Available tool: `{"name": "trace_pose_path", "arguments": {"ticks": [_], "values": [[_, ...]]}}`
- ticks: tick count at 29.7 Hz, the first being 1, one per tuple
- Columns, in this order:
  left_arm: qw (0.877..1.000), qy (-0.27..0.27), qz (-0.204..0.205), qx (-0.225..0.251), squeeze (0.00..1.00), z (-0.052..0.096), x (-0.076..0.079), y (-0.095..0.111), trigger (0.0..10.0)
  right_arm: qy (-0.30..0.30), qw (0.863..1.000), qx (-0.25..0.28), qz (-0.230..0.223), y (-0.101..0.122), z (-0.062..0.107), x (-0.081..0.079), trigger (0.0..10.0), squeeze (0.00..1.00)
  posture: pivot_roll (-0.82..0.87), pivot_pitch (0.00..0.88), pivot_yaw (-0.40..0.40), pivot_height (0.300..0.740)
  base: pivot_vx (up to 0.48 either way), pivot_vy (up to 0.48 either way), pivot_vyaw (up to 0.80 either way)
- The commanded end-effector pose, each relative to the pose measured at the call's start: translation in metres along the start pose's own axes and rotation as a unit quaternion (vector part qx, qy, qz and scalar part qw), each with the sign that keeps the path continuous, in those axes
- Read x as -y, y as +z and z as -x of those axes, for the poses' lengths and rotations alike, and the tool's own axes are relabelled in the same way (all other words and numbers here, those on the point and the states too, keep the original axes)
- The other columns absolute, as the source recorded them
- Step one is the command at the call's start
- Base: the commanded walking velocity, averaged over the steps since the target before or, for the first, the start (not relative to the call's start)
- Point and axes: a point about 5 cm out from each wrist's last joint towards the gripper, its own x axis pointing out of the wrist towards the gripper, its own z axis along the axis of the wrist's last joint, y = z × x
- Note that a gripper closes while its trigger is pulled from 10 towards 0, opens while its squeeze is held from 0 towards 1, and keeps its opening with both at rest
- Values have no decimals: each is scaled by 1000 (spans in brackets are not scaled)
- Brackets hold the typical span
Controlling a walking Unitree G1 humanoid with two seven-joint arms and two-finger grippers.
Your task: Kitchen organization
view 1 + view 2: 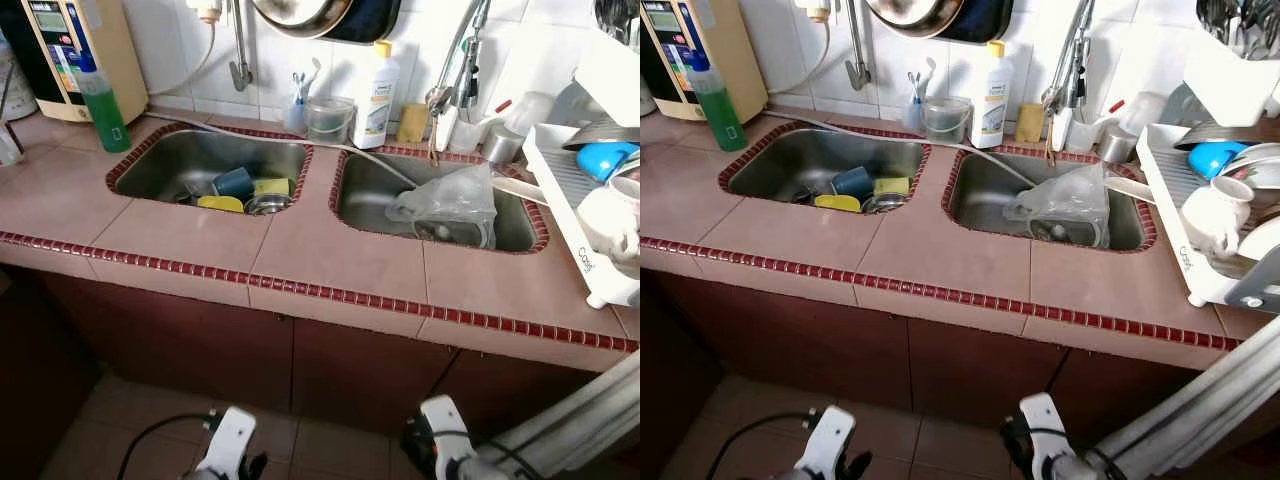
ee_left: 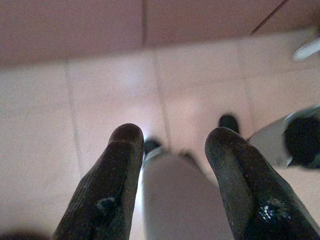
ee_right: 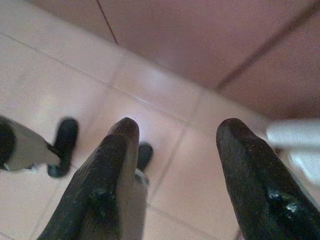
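Note:
A pink tiled counter holds two steel sinks. The left sink contains a dark blue cup, yellow pieces and a metal bowl. In the right sink lies a crumpled clear plastic bag. Both arms hang low in front of the cabinet. My left gripper is open over the floor tiles, holding nothing. My right gripper is also open and empty above the floor.
A white dish rack with a blue bowl and a white mug stands at the counter's right end. Along the back wall stand a green bottle, a water dispenser, a white detergent bottle and a clear tub.

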Motion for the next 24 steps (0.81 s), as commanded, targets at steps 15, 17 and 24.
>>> {"name": "trace_pose_path", "arguments": {"ticks": [15, 17, 24], "values": [[998, 11, -55, -29, 0, -2, 9, -7, 10000, -87, 994, -65, -25, -40, 7, -4, 10000, 0, -4, 0, 12, 740, 0, 0, 0], [997, 10, -72, -33, 0, -1, 9, -10, 10000, -87, 994, -63, -21, -39, 7, -3, 10000, 0, -7, 0, 10, 740, 0, 0, 0], [995, 42, -78, -50, 0, 7, -12, -24, 10000, -74, 996, -58, 9, -33, 6, -4, 10000, 0, -8, 0, 7, 740, 0, 0, 0]]}}
